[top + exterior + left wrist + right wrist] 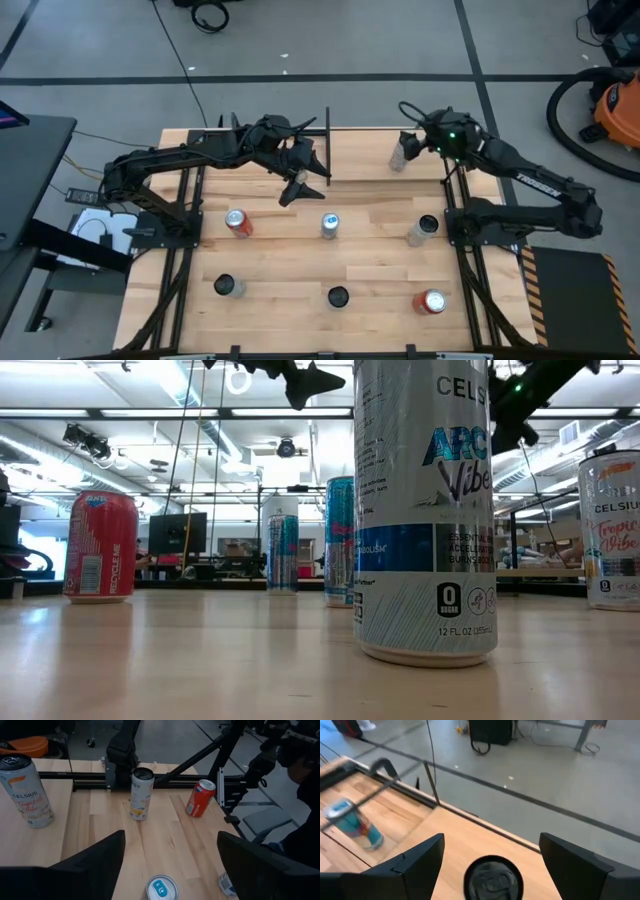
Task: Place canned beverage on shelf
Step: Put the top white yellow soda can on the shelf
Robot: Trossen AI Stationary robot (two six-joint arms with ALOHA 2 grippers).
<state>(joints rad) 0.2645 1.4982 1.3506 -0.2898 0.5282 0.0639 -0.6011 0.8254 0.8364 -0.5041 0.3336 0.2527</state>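
Canned beverage, dark-lidded [492, 877]: you will find it upright on the shelf at the back right. Right gripper [408, 140]: it hangs directly above this can, fingers spread wide, with the lid showing between them in the right wrist view and a gap on either side; it holds nothing. Shelf [328, 150]: at the back of the table, right of centre, a pale panel to the right of a thin black rod and largely uncovered from above. One blue can [350, 825] stands by that rod in the right wrist view; it is not on the panel. Left gripper [300, 185]: it is held out over the middle of the table just left of the shelf, fingers apart and empty, above and near a silver can with a blue lid [161, 888]. Further stock on the tabletop, all upright and well apart: a red can at mid left [237, 222], a dark-lidded can at mid right [425, 228], two dark-lidded cans in the front row [225, 286] [338, 296], and a red can at front right [432, 302].
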